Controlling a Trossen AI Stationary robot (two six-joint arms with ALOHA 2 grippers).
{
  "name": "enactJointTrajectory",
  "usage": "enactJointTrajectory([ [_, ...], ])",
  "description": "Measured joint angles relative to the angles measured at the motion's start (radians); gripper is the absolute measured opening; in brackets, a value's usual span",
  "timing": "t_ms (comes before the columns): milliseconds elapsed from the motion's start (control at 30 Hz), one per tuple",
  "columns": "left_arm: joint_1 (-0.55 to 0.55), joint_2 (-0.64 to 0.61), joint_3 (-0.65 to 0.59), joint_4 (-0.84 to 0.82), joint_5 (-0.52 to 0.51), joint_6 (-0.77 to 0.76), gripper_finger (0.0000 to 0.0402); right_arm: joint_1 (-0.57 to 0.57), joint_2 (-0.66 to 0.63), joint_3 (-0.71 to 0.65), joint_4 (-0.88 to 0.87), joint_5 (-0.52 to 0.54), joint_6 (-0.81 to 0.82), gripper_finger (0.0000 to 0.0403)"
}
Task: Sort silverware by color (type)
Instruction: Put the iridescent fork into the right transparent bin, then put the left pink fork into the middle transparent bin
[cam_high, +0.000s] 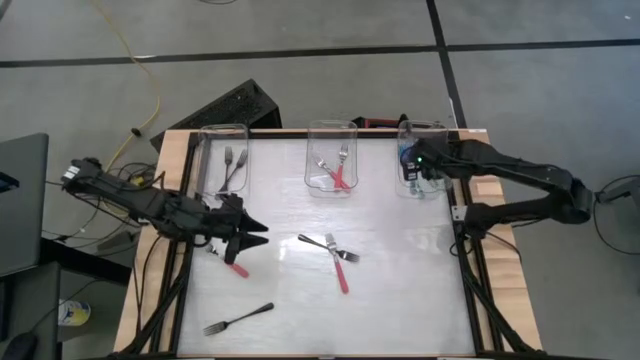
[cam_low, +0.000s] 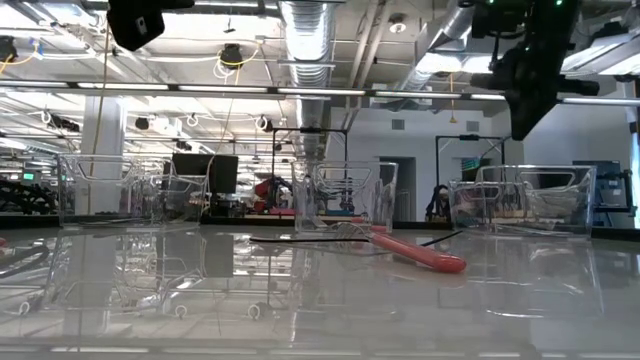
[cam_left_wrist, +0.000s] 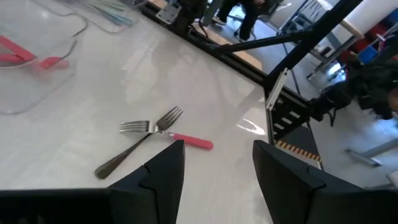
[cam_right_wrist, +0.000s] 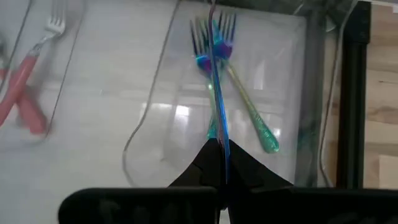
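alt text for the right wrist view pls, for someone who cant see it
The right gripper, shut on a teal fork, holds it over a clear bin where two more iridescent teal forks already lie on the bottom. Off to one side, red-handled forks lie in a neighbouring clear bin.

Loose forks (cam_high: 331, 246) between both arms

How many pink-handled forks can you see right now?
4 that I can tell. Two lie crossed in the middle clear bin: pink forks. One pink fork lies mid-table, crossing a grey fork. Another pink fork lies beside the left gripper. The arms may hide others.
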Motion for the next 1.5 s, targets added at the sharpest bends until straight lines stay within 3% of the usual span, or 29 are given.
enactJointTrajectory([
  [233, -0.019, 0.030, 0.000, 0.005, 0.008, -0.022, 0.0174, -0.095, 0.008, -0.003, 0.007, -0.003, -0.057, 0.0026],
  [433, -0.021, 0.032, 0.000, 0.011, 0.007, -0.024, 0.0174, -0.148, 0.008, -0.003, 0.006, -0.003, -0.083, 0.0067],
  [900, -0.025, 0.032, 0.000, 0.016, 0.019, 0.002, 0.0174, -0.120, 0.007, -0.003, 0.046, -0.052, -0.136, 0.0123],
  [1133, -0.028, 0.032, 0.000, -0.022, 0.049, 0.033, 0.0174, 0.013, 0.006, -0.003, 0.272, -0.233, -0.215, 0.0128],
  [1333, -0.028, 0.046, 0.000, -0.163, 0.114, 0.004, 0.0174, 0.235, 0.008, -0.002, 0.501, -0.243, -0.202, 0.0119],
  [1500, -0.055, 0.096, 0.001, -0.274, 0.239, 0.024, 0.0174, 0.445, 0.033, 0.000, 0.652, -0.224, -0.183, 0.0118],
])
